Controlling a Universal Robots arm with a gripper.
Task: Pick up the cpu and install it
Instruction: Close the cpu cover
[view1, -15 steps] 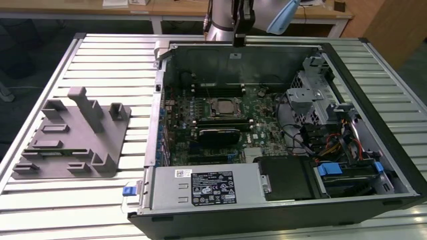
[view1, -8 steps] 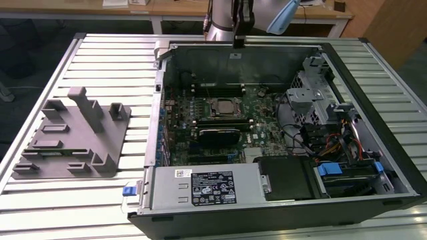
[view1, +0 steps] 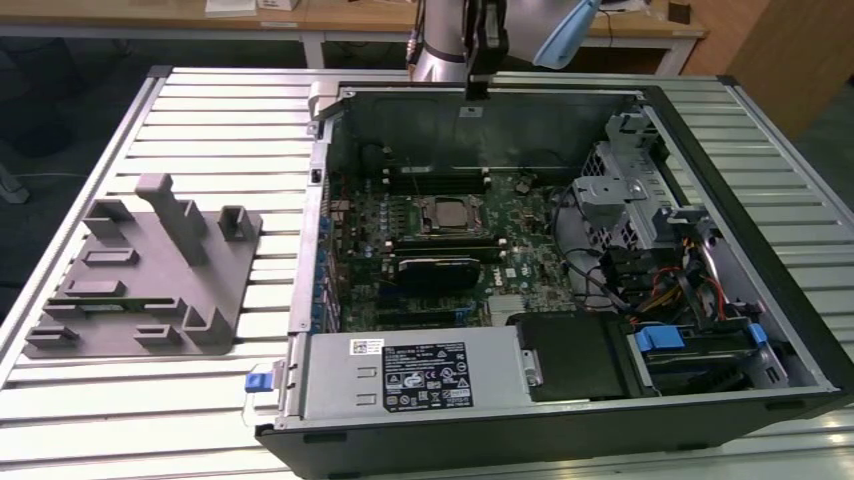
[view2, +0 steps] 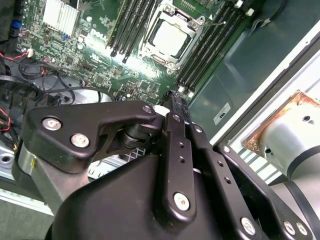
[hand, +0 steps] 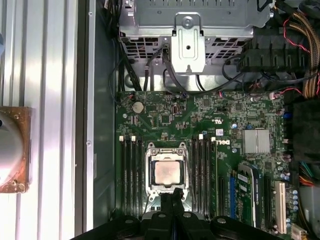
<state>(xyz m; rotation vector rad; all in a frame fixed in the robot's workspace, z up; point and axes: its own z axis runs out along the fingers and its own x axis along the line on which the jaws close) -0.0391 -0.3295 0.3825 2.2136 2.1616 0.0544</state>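
1. In the exterior view you see the open case (view1: 534, 128) lying on the slatted bench (view1: 200, 110). A grey fixture (view1: 147, 270) sits beside the case, on the exterior view's left. The cpu (view1: 449, 212) lies flat in its socket on the motherboard (view1: 527, 270). Your end effector (view1: 474, 92) hangs high above the motherboard, roughly over the cpu.
2. In the second wrist view your end effector (view2: 176, 98) is clenched, its black fingers (view2: 181, 145) pressed together with nothing between them. Beyond the tips, the cpu (view2: 169, 36) sits inside the metal socket frame (view2: 150, 50), silver top up, with memory slots (view2: 131, 25) on both sides.
3. In the first wrist view the cpu (hand: 166, 173) rests square in the socket frame (hand: 165, 148), between the two banks of memory slots (hand: 131, 170). Your end effector (hand: 172, 194) grips nothing, and its closed tips overlap the frame's edge, just beside the cpu.
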